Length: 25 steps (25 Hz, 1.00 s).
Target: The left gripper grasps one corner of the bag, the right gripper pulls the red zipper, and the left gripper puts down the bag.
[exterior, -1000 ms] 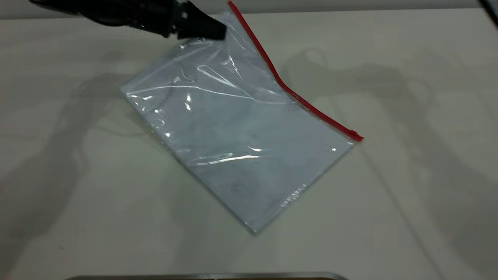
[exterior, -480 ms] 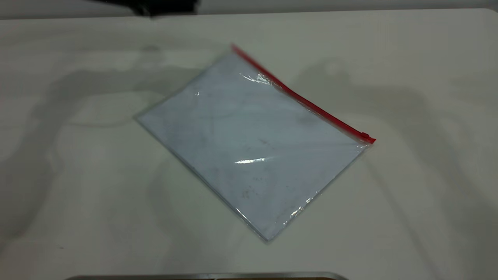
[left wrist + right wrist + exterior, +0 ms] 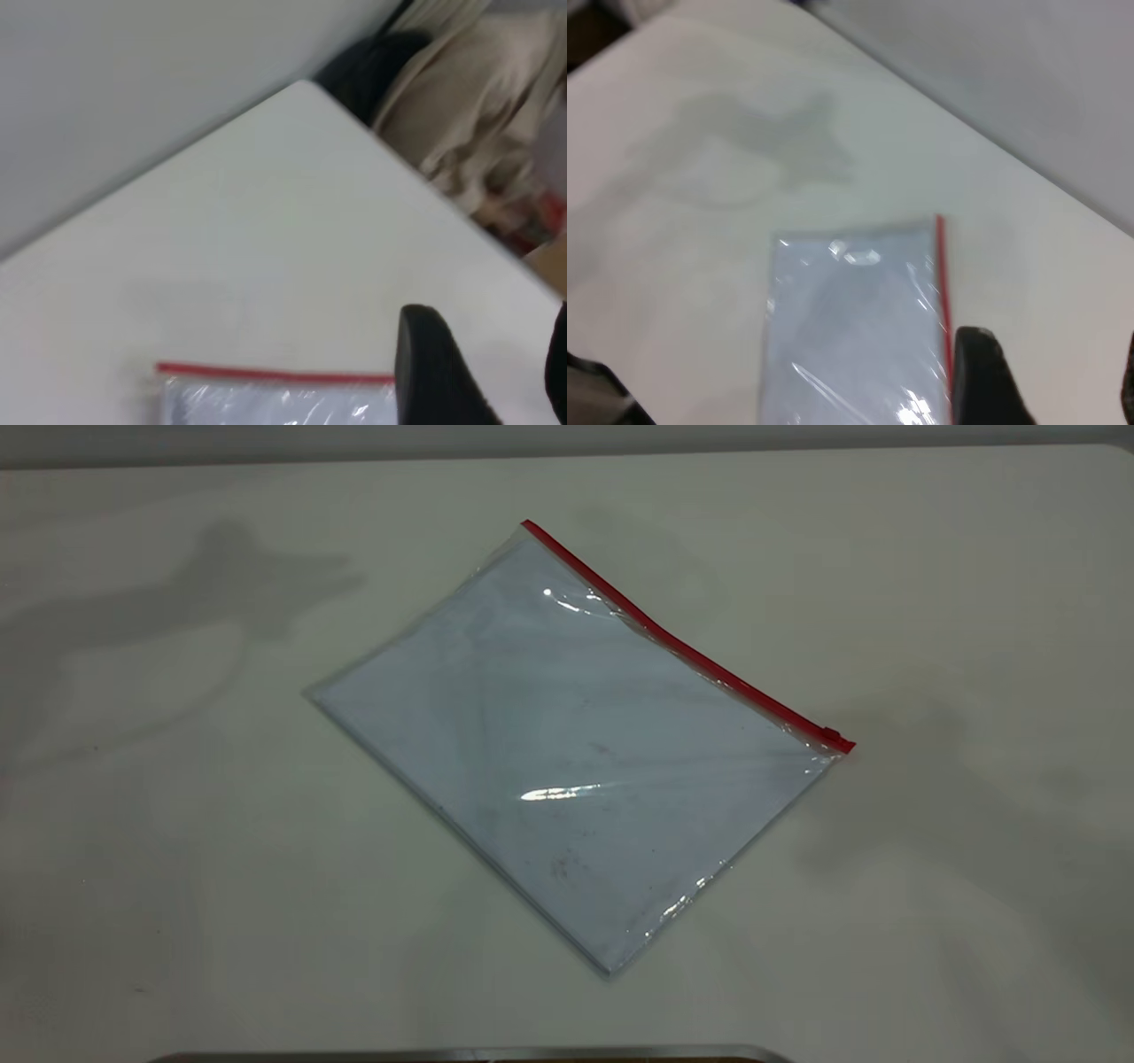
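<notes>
Exterior view: one bag [image 3: 567,753] lies flat on the white table [image 3: 974,602], rotated so that its corners point toward the table edges. One red zipper [image 3: 687,651] runs along the bag's upper-right long edge, from the far corner down to the right-hand corner. One small red slider tab [image 3: 833,735] sits at the right-hand end of that strip. The clear plastic shows faint dark smudges and a few bright glints. Neither arm appears in this view; only soft shadows fall on the table to the left and right of the bag. Nothing touches the bag. Left wrist view: two dark fingers of the left gripper [image 3: 496,372] are partly visible, with a wide gap between them and nothing in it, raised above the table; the zipper edge of the bag lies beside them. Right wrist view: two dark fingers of the right gripper [image 3: 1059,381] are likewise spread apart and empty, held above the table with the bag below and the red strip running toward one finger.
</notes>
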Motion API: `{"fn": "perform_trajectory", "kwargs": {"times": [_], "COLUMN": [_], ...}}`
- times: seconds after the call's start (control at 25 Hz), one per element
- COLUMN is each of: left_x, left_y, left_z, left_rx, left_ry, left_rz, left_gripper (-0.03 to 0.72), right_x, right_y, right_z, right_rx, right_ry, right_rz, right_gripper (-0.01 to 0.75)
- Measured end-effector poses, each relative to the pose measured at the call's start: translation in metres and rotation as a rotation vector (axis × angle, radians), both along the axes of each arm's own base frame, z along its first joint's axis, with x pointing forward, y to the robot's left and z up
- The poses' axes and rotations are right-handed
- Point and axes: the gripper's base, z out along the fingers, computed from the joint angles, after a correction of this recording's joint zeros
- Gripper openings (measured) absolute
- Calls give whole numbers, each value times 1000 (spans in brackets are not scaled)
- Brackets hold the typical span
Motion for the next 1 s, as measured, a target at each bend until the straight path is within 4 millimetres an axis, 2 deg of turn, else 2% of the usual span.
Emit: {"fn": "perform_trajectory", "kwargs": {"times": [0.08,0.2,0.36,0.44,0.56,0.76,0.88,1.0], "left_x": [-17,-43,-72,-87,-113,-162,-194,-227], "left_y": [2,8,16,20,19,2,-8,-12], "left_z": [29,62,92,100,100,70,45,20], "left_rx": [78,205,297,353,435,524,537,553], "left_ry": [-7,28,111,135,176,295,392,480], "left_rz": [31,126,300,367,416,374,343,316], "left_gripper": [379,374,374,374,374,374,374,374], "right_x": [-27,-62,-102,-117,-137,-167,-178,-183], "right_y": [-12,-28,-46,-51,-59,-69,-74,-78], "right_z": [2,-9,-43,-69,-111,-185,-215,-235], "right_rx": [-25,-52,-82,-98,-123,-181,-177,-194], "right_ry": [-12,9,78,139,238,387,403,376], "right_rz": [-58,-151,-249,-283,-332,-391,-427,-444], "right_gripper": [414,414,414,414,414,414,414,414]}}
